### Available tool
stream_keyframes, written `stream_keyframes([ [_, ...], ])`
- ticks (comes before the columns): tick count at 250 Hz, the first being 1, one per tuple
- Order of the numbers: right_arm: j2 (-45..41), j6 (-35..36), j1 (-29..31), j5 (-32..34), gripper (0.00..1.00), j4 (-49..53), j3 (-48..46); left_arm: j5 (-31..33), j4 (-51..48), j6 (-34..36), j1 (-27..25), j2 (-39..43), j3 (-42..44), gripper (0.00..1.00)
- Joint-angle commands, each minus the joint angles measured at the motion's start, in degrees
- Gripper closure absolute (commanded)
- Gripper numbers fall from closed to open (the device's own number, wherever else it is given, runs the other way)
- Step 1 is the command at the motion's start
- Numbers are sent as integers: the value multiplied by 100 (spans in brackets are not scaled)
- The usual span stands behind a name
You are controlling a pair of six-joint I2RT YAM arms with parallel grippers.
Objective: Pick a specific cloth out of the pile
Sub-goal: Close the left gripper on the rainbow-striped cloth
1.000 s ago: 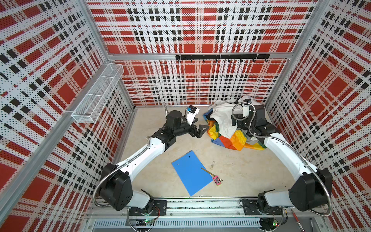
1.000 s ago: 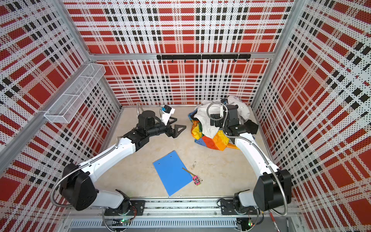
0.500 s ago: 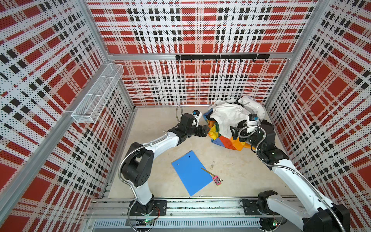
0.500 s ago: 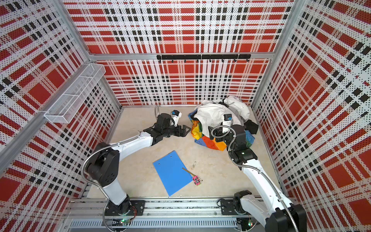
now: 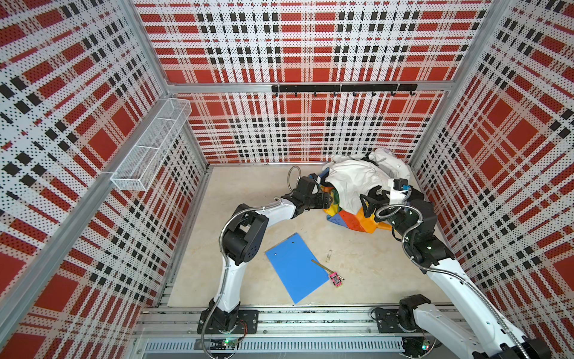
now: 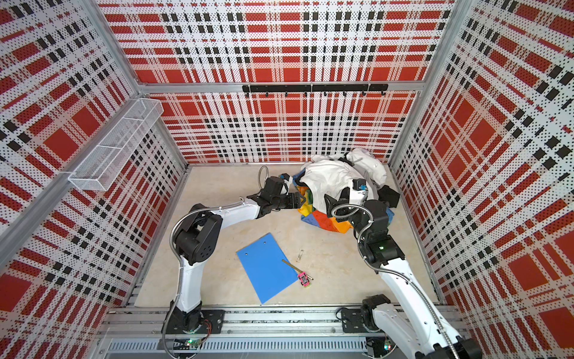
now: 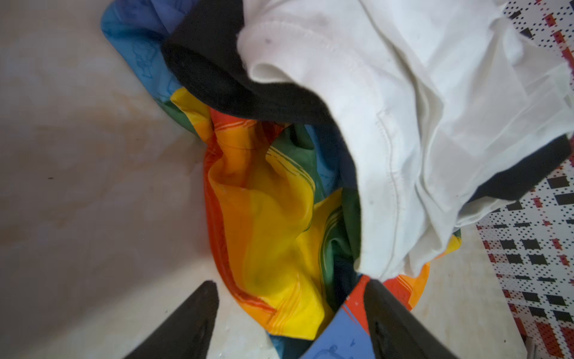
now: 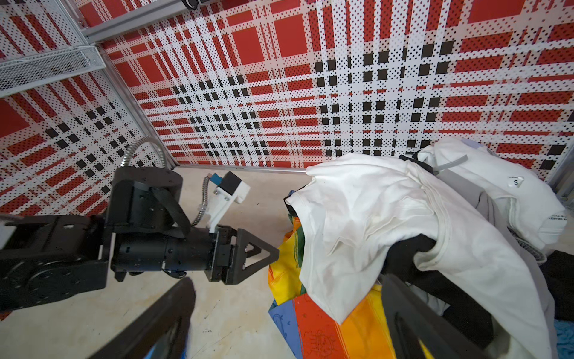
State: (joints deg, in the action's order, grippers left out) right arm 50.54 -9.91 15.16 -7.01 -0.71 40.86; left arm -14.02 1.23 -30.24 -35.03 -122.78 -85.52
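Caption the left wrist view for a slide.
Open left pincer straddles a fold of the rainbow cloth lying under a white garment and a black garment.

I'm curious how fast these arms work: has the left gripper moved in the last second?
Yes. Against the unmoved blue board in a top view, the left gripper has gone rightward, reaching the edge of the cloth.

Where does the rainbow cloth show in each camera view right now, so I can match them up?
In a top view: right of centre, rainbow cloth peeking from under the white garment.
In a top view: same spot, same garment above.
Left wrist: fills the middle, ahead of the jaws.
Right wrist: between the jaws.
Shared landmark: the white garment draped over it, in every view.
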Motion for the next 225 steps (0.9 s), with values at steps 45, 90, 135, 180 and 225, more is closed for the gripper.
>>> stream_keyframes([
  [45, -61, -55, 22, 54, 0, -276, -73, 339, -225, -367, -138, -618, -553, 28],
  [90, -27, -55, 21, 64, 0, -289, -79, 495, -378, -373, -147, -796, -716, 39],
  [135, -37, -56, 18, 94, 0, -297, -101, 643, -559, -307, -182, -991, -950, 59],
  [180, -58, -62, 21, 120, 0, -298, -116, 630, -496, -185, -208, -1004, -1051, 93],
  [225, -53, -72, 19, 129, 0, -307, -133, 816, -422, 22, -251, -594, -922, 100],
])
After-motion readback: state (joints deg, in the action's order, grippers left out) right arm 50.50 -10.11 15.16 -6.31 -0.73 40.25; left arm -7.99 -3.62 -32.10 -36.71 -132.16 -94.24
